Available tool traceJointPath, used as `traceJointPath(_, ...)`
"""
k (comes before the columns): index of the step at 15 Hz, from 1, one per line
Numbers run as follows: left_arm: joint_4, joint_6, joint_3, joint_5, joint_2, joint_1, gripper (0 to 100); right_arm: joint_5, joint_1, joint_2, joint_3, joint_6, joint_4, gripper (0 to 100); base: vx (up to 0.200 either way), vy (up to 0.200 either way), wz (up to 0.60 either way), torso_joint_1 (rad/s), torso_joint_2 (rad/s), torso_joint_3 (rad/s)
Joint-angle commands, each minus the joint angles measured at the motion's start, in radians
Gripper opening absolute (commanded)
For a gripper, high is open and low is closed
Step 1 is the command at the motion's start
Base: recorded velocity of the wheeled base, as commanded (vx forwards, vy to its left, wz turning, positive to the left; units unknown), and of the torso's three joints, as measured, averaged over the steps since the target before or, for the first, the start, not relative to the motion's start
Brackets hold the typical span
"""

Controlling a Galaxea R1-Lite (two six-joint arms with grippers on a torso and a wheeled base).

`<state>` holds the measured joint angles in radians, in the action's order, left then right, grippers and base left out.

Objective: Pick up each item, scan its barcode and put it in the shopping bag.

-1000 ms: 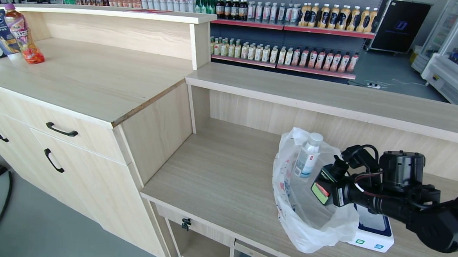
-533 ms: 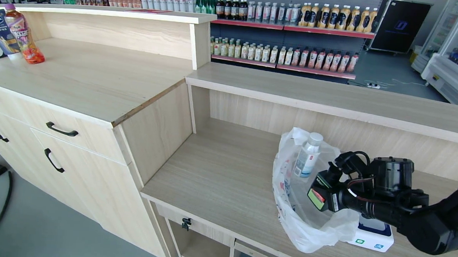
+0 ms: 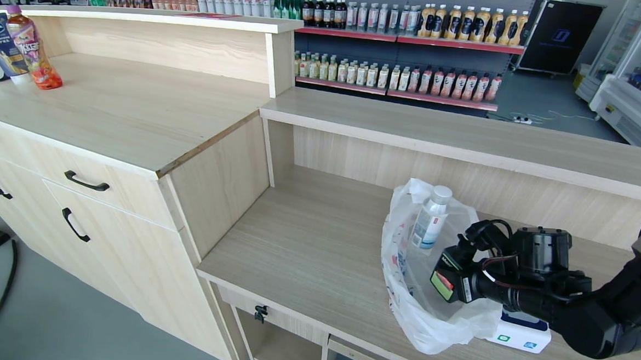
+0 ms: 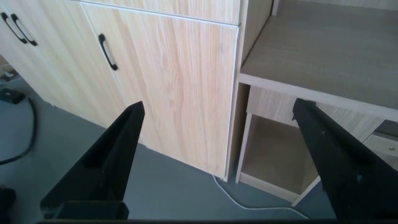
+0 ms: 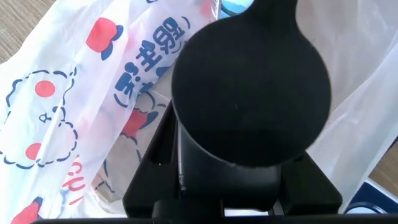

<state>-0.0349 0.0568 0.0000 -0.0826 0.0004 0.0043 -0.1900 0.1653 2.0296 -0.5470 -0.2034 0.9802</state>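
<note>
The right end effector (image 3: 461, 275) holds a black box (image 5: 249, 93) over the shopping bag (image 3: 433, 328) (a bottle (image 3: 429, 221) stands inside); the left end effector (image 4: 217, 107) gapes wide.

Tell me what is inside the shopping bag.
A clear bottle with a white cap stands inside the shopping bag. The right gripper holds a dark box at its mouth, hiding part of the bottom.

Right gripper (image 3: 458, 275), box (image 5: 249, 93) in it, over shopping bag (image 3: 402, 294); bottle (image 3: 430, 218) in bag beyond gripper; scanner (image 3: 518, 334) beside bag, behind gripper
</note>
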Motion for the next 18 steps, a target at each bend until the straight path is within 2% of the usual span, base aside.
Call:
traceJointPath(1, 0.0, 0.0, 0.0, 0.0, 0.0, 0.0, 100, 0.0, 0.0, 0.006, -0.001, -0.001, 0.0, 0, 0.0, 0.0, 0.0, 0.0, 0.0, 0.0)
traceJointPath(16, 0.0, 0.0, 0.0, 0.0, 0.0, 0.0, 100, 0.0, 0.003, 0.027, -0.001, -0.001, 0.0, 0, 0.0, 0.0, 0.0, 0.0, 0.0, 0.0)
traceJointPath(17, 0.0, 0.0, 0.0, 0.0, 0.0, 0.0, 100, 0.0, 0.003, 0.026, -0.001, -0.001, 0.0, 100, 0.0, 0.0, 0.0, 0.0, 0.0, 0.0)
traceJointPath(18, 0.0, 0.0, 0.0, 0.0, 0.0, 0.0, 100, 0.0, 0.003, 0.024, -0.001, 0.001, 0.0, 100, 0.0, 0.0, 0.0, 0.0, 0.0, 0.0)
